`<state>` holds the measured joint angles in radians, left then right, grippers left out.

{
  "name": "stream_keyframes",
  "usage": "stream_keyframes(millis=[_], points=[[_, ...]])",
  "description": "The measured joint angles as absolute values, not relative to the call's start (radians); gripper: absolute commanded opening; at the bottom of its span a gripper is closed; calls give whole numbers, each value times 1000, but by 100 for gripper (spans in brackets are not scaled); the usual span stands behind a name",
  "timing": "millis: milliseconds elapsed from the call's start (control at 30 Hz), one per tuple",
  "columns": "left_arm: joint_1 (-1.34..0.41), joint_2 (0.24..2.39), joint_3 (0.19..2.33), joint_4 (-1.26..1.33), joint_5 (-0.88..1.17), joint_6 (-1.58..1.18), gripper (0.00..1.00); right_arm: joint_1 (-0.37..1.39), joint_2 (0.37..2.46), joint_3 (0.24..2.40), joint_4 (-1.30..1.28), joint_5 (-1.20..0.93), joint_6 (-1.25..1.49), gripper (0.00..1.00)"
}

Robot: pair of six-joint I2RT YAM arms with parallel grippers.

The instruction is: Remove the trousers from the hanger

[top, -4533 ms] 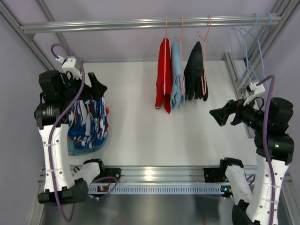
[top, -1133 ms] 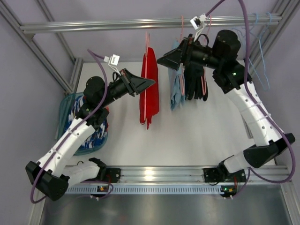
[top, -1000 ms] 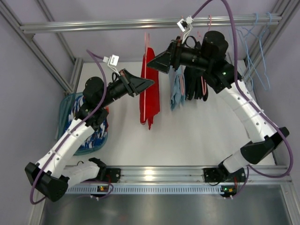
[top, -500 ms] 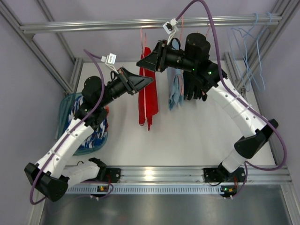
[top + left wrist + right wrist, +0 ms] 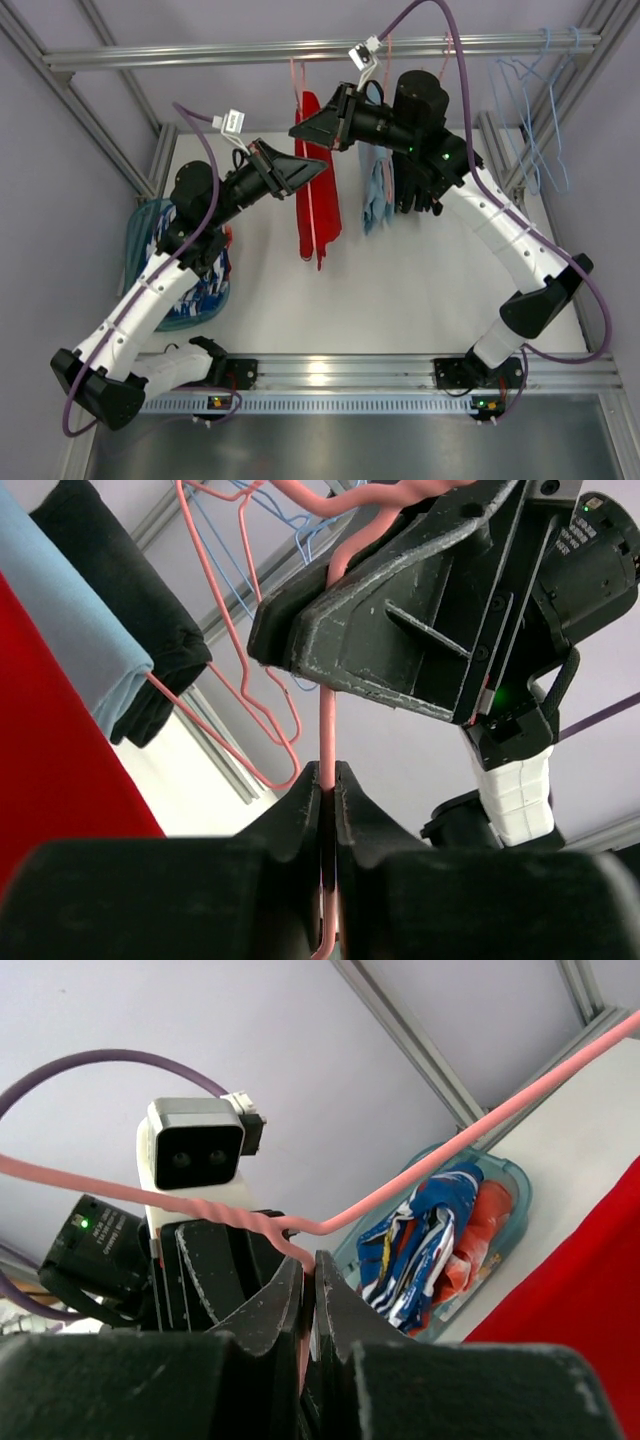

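The red trousers (image 5: 318, 195) hang folded over the pink hanger (image 5: 296, 85), left of the other garments and just below the rail. Whether its hook rests on the rail I cannot tell. My left gripper (image 5: 324, 167) reaches in from the left and is shut on the hanger's wire, which runs up between the closed jaws in the left wrist view (image 5: 328, 772). My right gripper (image 5: 297, 131) comes from the right, higher up, and is shut on the same wire near its twisted neck (image 5: 310, 1262). The trousers fill the left of the left wrist view (image 5: 50, 750).
A light blue garment (image 5: 376, 195) and a black garment (image 5: 415, 165) hang on pink hangers right of the trousers. Light blue wire hangers (image 5: 530, 95) hang at the rail's right end. A teal basket (image 5: 165, 322) of patterned clothes sits at the left under my left arm.
My right gripper swung in leftwards from the other garments and shut on the hanger wire. The hanger with the trousers shifted slightly left. My left gripper shut on the wire too.
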<state>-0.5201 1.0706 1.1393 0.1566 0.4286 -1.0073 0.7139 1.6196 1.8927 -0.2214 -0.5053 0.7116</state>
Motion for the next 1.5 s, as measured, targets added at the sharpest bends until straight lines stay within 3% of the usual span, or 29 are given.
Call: stream_keyframes(millis=[200,267,400,467,967,1000,1300,1500], points=[[-520,1051,1151,160,397,-879,46,737,1631,1892,-242,-550,756,0],[-520,1020,1151,131,373,-812,48,737,1631,1892,-255,-559,775,0],[-519,926,1150,77,335,-674,67,736,1631,1892,-272,-585,833,0],[-518,879,1147,51,311,-606,71,734,1631,1892,-280,-590,856,0],[-513,467,775,-239,215,17,71,719,1631,1906,-294,-554,945,0],[-513,464,762,-251,224,29,75,717,1631,1906,-298,-549,946,0],[-514,523,715,-262,357,-9,78,704,1637,1921,-334,-485,938,0],[-552,542,664,-255,340,-66,82,698,1654,1933,-360,-460,935,0]])
